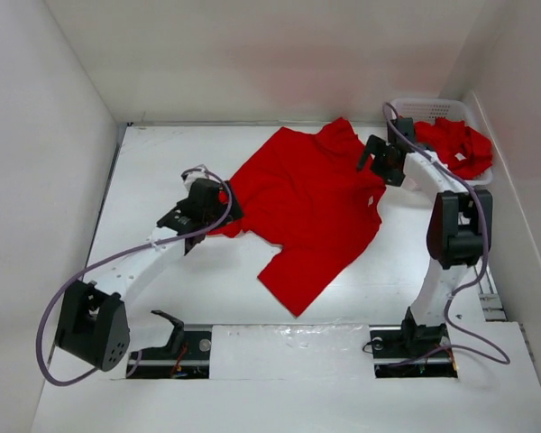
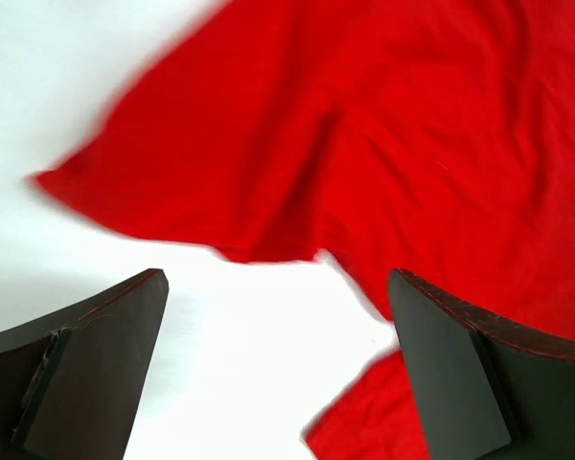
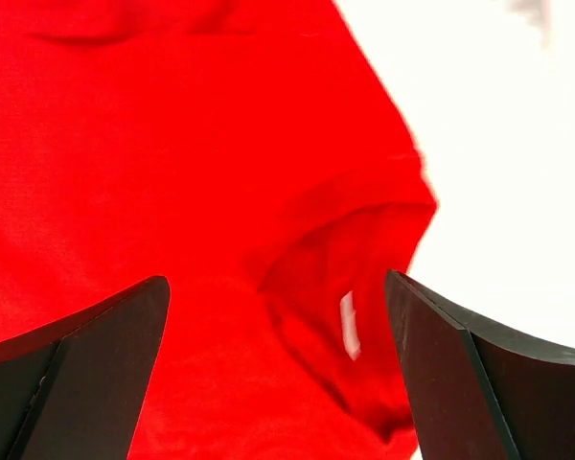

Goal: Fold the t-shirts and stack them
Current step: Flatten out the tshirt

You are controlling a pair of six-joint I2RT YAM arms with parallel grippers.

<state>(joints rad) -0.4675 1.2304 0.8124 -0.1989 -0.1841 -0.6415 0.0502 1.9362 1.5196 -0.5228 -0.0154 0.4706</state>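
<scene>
Two slim arms, the left arm point(image 1: 137, 269) and the right arm point(image 1: 430, 290), have white links and chunky black joint housings. A pale purple-grey cable point(image 1: 41, 341) loops along each. The fingers point(image 2: 86, 374) are dark, matte wedges.

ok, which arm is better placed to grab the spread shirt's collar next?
Right. The right fingers, open, hang over the collar, with the white tag in view between them. The left fingers are at the opposite edge of the shirt, away from the collar.
</scene>
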